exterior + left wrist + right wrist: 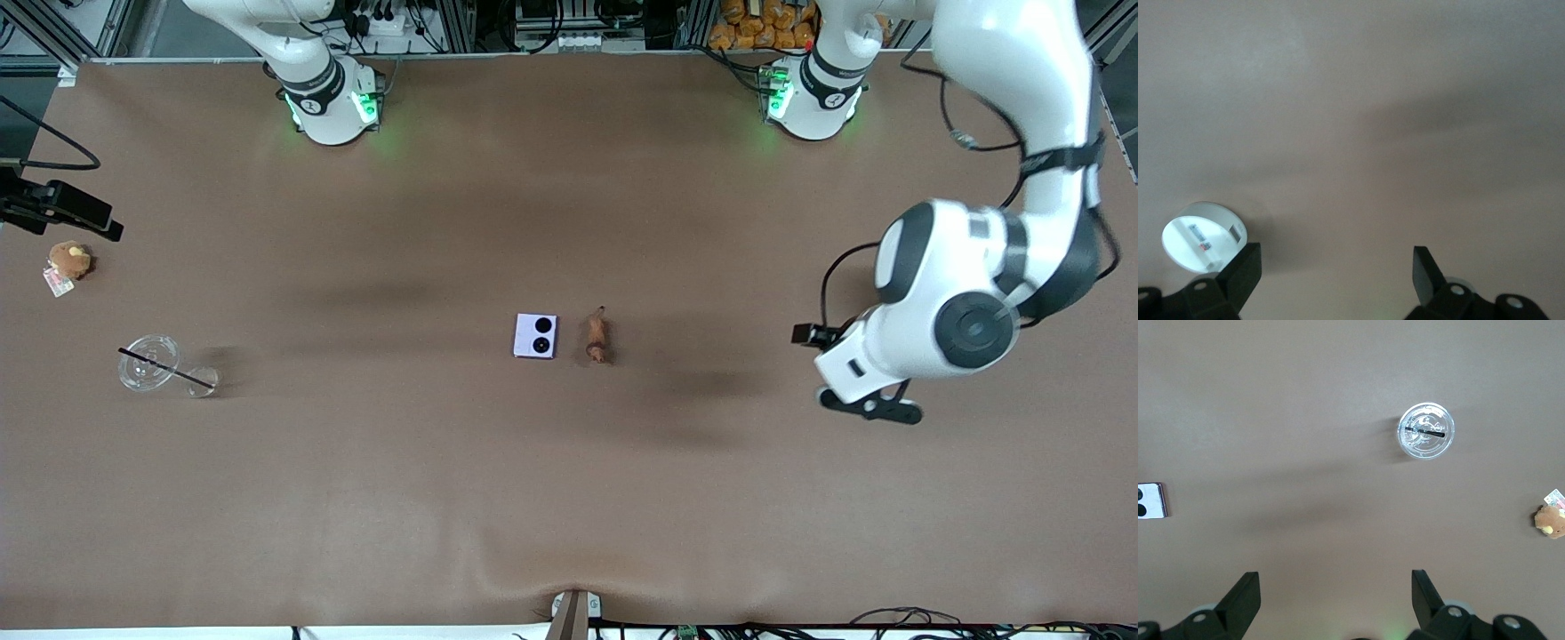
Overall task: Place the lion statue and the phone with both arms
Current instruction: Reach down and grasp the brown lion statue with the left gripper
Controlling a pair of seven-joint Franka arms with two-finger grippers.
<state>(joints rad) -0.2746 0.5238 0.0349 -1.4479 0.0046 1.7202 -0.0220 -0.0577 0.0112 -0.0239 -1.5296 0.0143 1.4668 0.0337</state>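
Left tool (1337, 270) spread | lion statue (597, 335) lengthwise toward robots, beside phone (536, 335)

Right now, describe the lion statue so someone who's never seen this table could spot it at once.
Look at the middle of the brown table. Two small things lie side by side there; the lion statue is the one toward the left arm's end. It is thin, orange-brown and four-legged, unlike the flat pale phone with two black circles.

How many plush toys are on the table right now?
1: a round brown plush toy with a tag, at the right arm's end of the table, farther from the front camera than the clear plastic cup. Others may lie outside the views.
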